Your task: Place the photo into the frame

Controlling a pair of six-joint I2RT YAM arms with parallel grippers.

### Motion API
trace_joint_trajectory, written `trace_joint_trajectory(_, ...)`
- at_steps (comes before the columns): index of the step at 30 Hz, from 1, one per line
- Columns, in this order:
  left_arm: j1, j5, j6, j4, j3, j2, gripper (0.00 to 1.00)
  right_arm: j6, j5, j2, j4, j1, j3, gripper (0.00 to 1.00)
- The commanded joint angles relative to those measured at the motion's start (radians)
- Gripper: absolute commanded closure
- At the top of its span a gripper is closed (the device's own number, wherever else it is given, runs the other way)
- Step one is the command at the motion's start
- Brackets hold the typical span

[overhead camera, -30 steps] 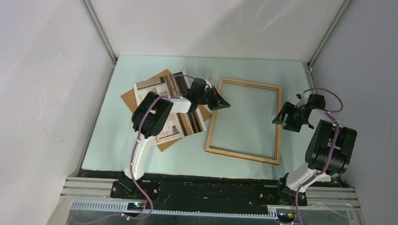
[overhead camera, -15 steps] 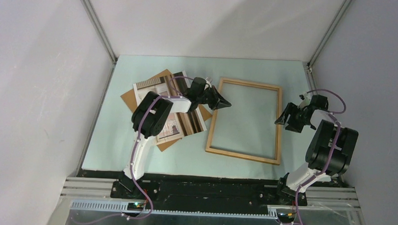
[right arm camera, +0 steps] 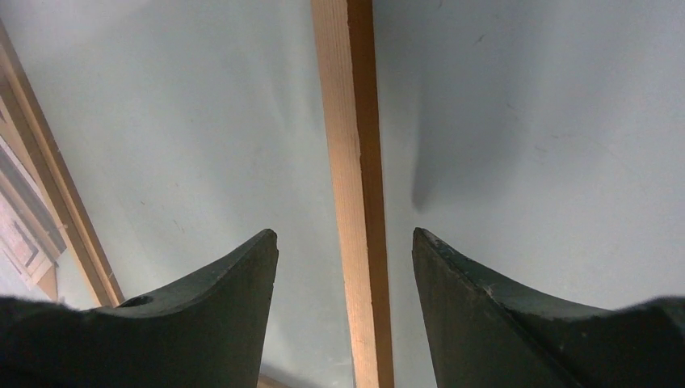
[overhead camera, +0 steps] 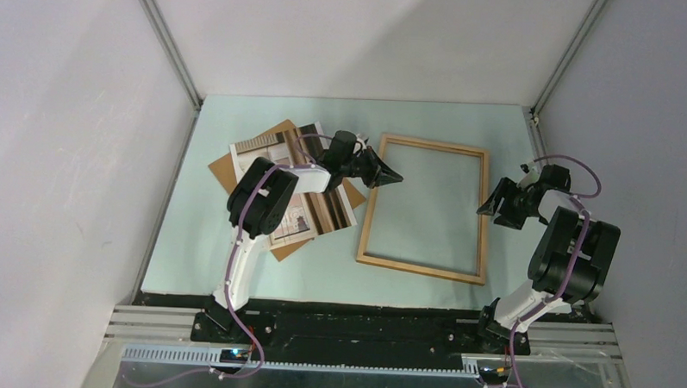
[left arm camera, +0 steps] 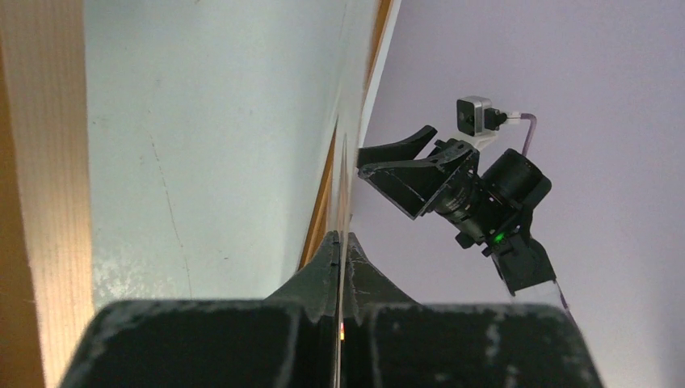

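Observation:
The light-wood frame (overhead camera: 419,270) lies flat right of centre, with nothing inside it. Left of it, the photo (overhead camera: 320,212) lies face up on a brown backing board (overhead camera: 278,130), partly hidden by my left arm. Over the frame's left rail near its top corner, my left gripper (overhead camera: 393,176) is shut on a thin clear sheet (left arm camera: 342,174), which I see edge-on. My right gripper (overhead camera: 488,206) is open above the frame's right rail (right arm camera: 352,121). The rail runs between its fingers without touching them.
The green mat (overhead camera: 260,273) ends at a black strip near the arm bases. Grey walls close the left, back and right sides. My right gripper (left arm camera: 397,158) shows across the frame in the left wrist view.
My right gripper has drifted slightly right, and its jaws have narrowed a little. The frame has shifted a touch to the right. My left gripper stays shut.

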Motion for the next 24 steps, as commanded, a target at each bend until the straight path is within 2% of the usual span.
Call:
trace_joint_trajectory(1,-0.004,0.052,-0.045,0.041,0.040,-0.064,1.00,-0.017,-0.019,-0.003,-0.004,-0.011,0.038,0.34)
trace_joint_trajectory(10,-0.013,0.049,0.009,0.041,0.033,-0.052,1.00,-0.017,-0.005,0.001,0.004,-0.008,0.039,0.38)
trace_joint_trajectory(24,-0.028,0.064,0.080,0.042,0.036,-0.071,1.00,-0.019,0.062,0.053,0.004,0.028,0.096,0.61)
